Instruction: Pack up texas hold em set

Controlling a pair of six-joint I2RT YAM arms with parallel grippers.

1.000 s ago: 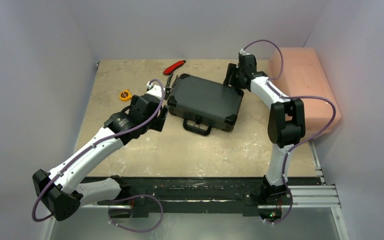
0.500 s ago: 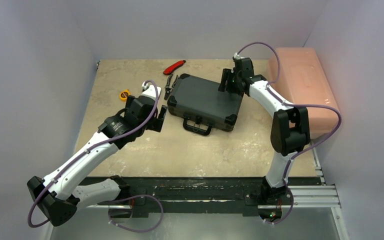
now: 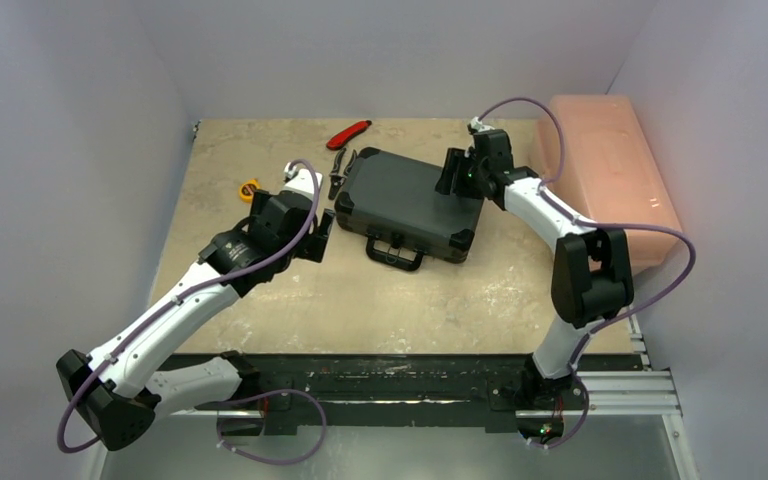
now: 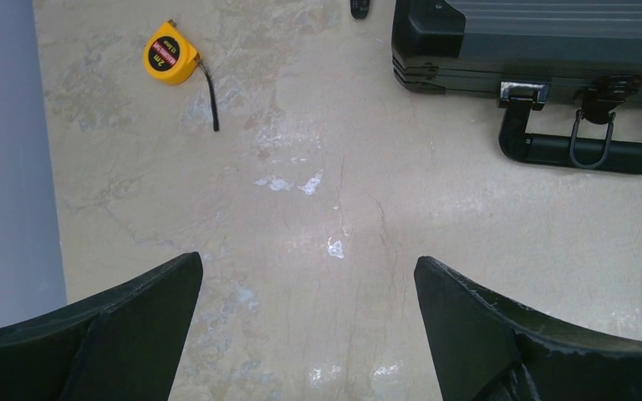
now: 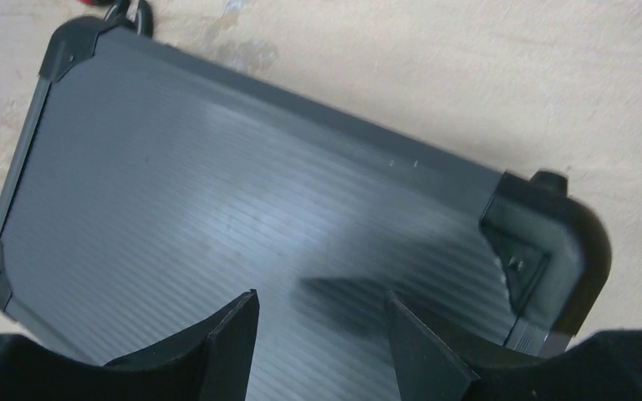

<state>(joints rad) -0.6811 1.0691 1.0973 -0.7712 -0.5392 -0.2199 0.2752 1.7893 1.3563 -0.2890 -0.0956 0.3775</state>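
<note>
Nearest my side, the left tool hangs well above bare counter, its two fingers spread wide with nothing between them. Just beyond it and to its right lies the black briefcase, closed and flat on the counter, turned at a slant, with its handle facing the near edge. The left tool sits close to the case's left end without touching it. Off to the left, well clear of the case, I see a yellow tape measure with its thin black strap trailing. Farther back, the right tool is poised over the lid near the case's far right corner; its fingers stand partly apart and hold nothing, and I cannot tell whether they touch the ribbed lid. Behind the case's far left corner lies a red utility knife. At the far right, the pink plastic box runs along the wall.
</note>
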